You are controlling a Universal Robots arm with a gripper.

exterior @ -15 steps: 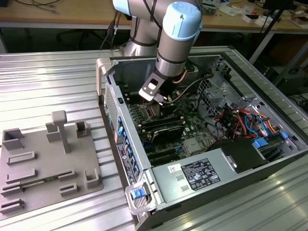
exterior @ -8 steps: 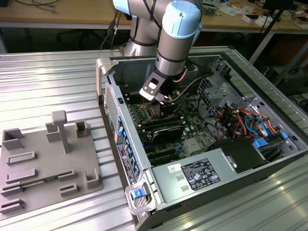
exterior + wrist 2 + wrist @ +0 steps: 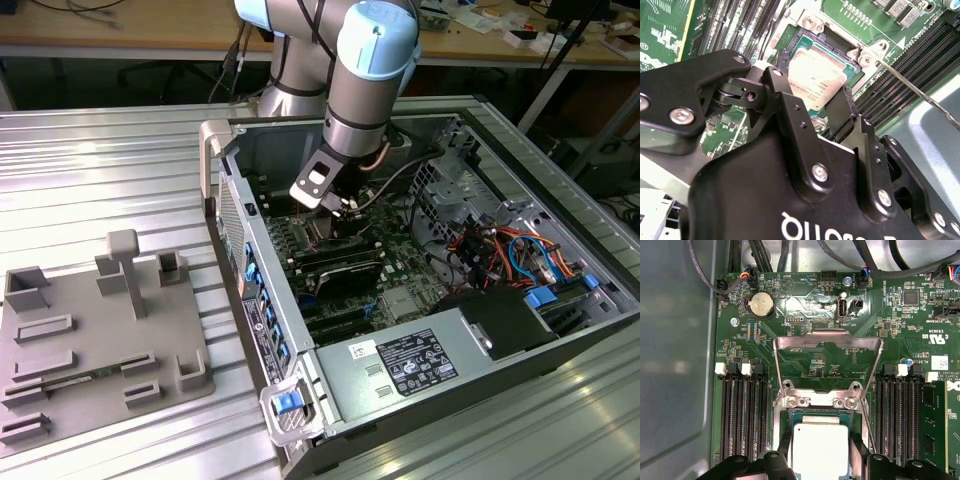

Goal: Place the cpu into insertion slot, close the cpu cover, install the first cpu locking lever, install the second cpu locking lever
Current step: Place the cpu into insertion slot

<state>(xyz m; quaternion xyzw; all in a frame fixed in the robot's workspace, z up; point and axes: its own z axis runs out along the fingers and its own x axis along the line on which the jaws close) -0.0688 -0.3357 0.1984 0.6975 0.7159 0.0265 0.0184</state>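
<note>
The gripper (image 3: pixel 810 95) reaches down into the open computer case (image 3: pixel 230 140), its black fingers (image 3: pixel 790 115) drawn in to about the width of the cpu (image 3: pixel 812 80), one against each of two opposite edges, so the chip is pinched between them. The cpu lies flat between the fingertips, dull silver top upward, with a strip of its green border showing at the edge beyond the fingertips. It sits inside the outline of the insertion slot (image 3: pixel 815 401), whose dark frame and silvery rim surround it in both wrist views. Whether it is fully seated or still just above the contacts cannot be told.

Beyond the fingertips, in the first wrist view, the cpu cover (image 3: pixel 830 340) stands swung open on its hinge at the slot's far edge, and the green motherboard (image 3: pixel 805 315) shows through its square window. A coin cell battery (image 3: pixel 761 305) sits further out past the cover. Banks of long black memory slots (image 3: pixel 742 415) run along both outer sides of the fingers. In the second wrist view a thin metal locking lever (image 3: pixel 920 97) angles away from a corner of the slot, outside one finger, free and not latched.

In the exterior view a grey fixture plate (image 3: pixel 90 330) lies on the ribbed table (image 3: pixel 110 160), well apart from the gripper
</note>
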